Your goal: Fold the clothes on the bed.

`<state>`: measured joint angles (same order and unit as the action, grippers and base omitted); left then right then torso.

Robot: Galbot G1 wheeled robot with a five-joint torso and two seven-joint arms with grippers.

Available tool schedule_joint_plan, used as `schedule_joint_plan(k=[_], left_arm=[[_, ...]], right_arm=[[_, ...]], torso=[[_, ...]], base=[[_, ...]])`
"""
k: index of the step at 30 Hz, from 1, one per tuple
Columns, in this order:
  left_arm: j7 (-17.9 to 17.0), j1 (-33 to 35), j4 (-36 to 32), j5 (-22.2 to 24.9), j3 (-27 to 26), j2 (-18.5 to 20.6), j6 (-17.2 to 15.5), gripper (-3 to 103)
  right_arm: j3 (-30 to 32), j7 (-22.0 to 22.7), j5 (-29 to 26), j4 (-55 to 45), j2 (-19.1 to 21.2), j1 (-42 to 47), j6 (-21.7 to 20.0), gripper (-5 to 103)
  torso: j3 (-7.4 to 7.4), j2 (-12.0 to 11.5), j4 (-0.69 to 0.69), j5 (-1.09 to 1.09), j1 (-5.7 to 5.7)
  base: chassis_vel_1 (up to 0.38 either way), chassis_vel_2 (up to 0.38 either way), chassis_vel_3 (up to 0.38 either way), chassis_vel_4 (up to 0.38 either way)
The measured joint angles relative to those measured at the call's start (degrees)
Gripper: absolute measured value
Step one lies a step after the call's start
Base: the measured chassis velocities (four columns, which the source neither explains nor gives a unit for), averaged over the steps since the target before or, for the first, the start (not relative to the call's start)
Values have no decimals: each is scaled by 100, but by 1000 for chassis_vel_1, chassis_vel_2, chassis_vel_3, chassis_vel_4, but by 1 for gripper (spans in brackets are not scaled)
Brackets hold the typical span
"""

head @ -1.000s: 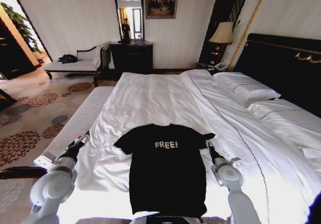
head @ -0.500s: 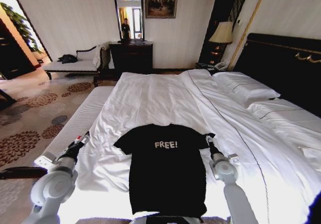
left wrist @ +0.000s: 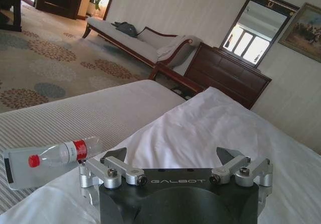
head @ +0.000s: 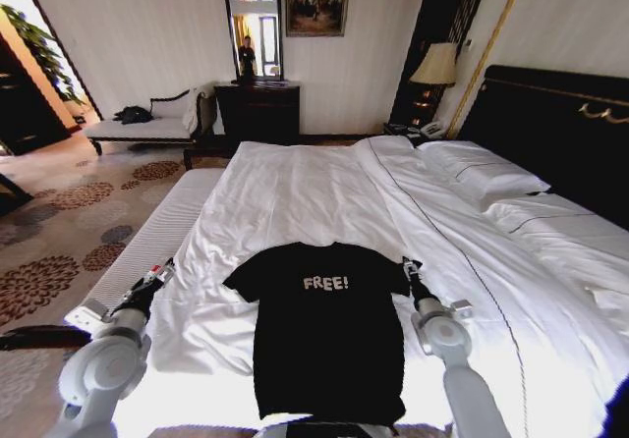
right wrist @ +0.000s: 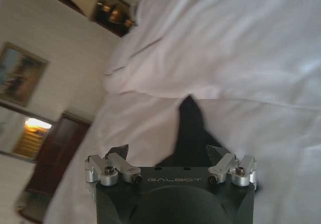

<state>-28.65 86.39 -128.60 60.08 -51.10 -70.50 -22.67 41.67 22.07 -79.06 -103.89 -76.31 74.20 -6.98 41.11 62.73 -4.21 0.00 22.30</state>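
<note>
From the head I see the T-shirt (head: 327, 330) flat on the bed (head: 295, 192). My right gripper (right wrist: 169, 156) is spread open over its sleeve tip. My left gripper (left wrist: 173, 158), also open, shows me a bottle (left wrist: 62, 152) beside the sheet.

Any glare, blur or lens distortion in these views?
Head view: wide-angle bending at the edges, sheets of the bed blown out white. Right wrist view: soft and blurred, T-shirt sleeve a dark shape. Left wrist view: sharp, bright mirror.
</note>
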Motion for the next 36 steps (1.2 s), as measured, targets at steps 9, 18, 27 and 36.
schedule_joint_plan(k=[9, 18, 27, 36], left_arm=[[1, 2, -28, -31, 15, -1, 6, 100], [3, -8, -12, -9, -17, 22, 17, 100], [5, -12, 23, -5, 0, 44, 38, 100], [9, -36, 81, 44, -15, 123, 60, 100]], right_arm=[[-40, 282, 102, 272, -80, 90, -131, 95], [-110, 352, 199, 106, -332, 306, -98, 95], [-115, 349, 208, 167, -436, 231, -4, 65], [-13, 369, 248, 116, -479, 254, 18, 27]], torso=[[0, 0, 0, 0, 0], [0, 0, 0, 0, -1], [0, 0, 1, 0, 0], [0, 0, 1, 0, 0]], base=[[0, 0, 0, 0], [0, 0, 0, 0], [0, 0, 0, 0], [0, 0, 0, 0]])
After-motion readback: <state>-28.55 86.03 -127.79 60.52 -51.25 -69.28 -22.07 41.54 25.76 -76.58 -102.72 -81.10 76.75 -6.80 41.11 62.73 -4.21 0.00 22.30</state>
